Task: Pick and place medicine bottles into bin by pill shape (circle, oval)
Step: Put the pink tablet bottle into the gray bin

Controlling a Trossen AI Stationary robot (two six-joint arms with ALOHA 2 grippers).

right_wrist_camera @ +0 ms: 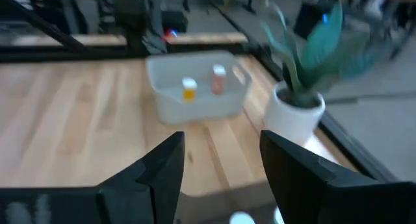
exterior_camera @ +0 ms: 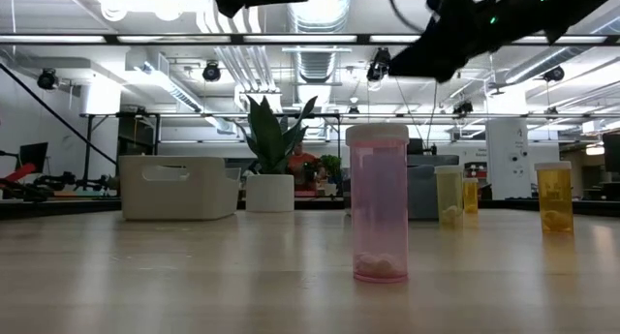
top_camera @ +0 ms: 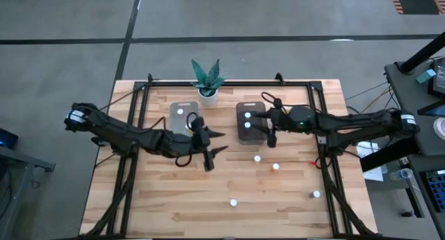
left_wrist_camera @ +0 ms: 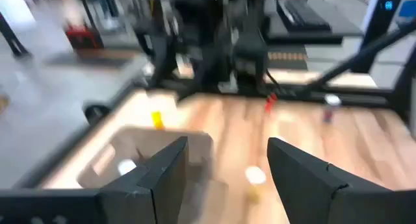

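Observation:
My left gripper [top_camera: 224, 141] is open and empty above the table's middle, between the clear bin [top_camera: 183, 115] and the dark bin [top_camera: 249, 123]. My right gripper [top_camera: 263, 123] is open and empty over the dark bin's right side. The clear bin holds two bottles [right_wrist_camera: 188, 89]. The dark bin holds two white-capped bottles [top_camera: 247, 120]. Several bottles stand upright on the table: two near the middle [top_camera: 257, 158] [top_camera: 276, 167], one near the front [top_camera: 233, 202], which is pink in the low view [exterior_camera: 378, 203], and one at the right [top_camera: 316, 194].
A green plant in a white pot [top_camera: 207, 83] stands at the table's far edge between the two bins. A black frame [top_camera: 132, 129] runs along the table's left, far and right sides. Bare wood lies at the front left.

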